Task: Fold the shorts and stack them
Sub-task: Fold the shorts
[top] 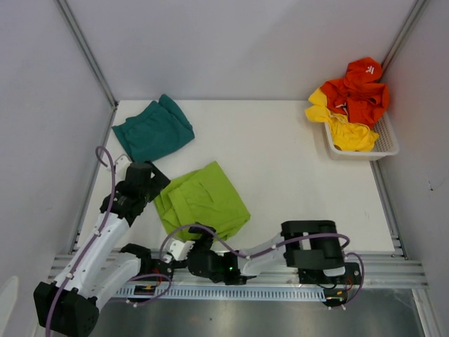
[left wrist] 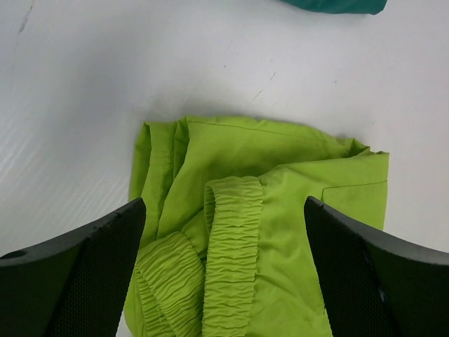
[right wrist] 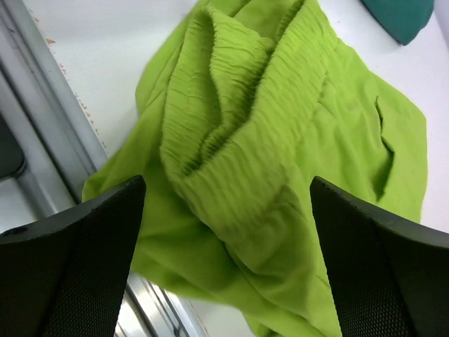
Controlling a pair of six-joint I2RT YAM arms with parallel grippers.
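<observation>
The lime green shorts [top: 205, 199] lie bunched at the near middle of the table, with the ruched waistband [left wrist: 231, 246] folded up on top. Folded teal shorts [top: 153, 129] rest at the far left; only an edge of them [left wrist: 337, 5] shows in the left wrist view and a corner [right wrist: 401, 15] in the right wrist view. My left gripper [top: 156, 188] hovers open over the lime shorts' left edge [left wrist: 224, 277]. My right gripper [top: 198, 235] is open above their near edge [right wrist: 228, 260]. Neither holds fabric.
A white basket [top: 384, 144] at the far right holds orange [top: 361, 90] and yellow [top: 347, 130] garments. White walls close in the table on three sides. A metal rail [right wrist: 49, 140] runs along the near edge, and the lime shorts overhang it.
</observation>
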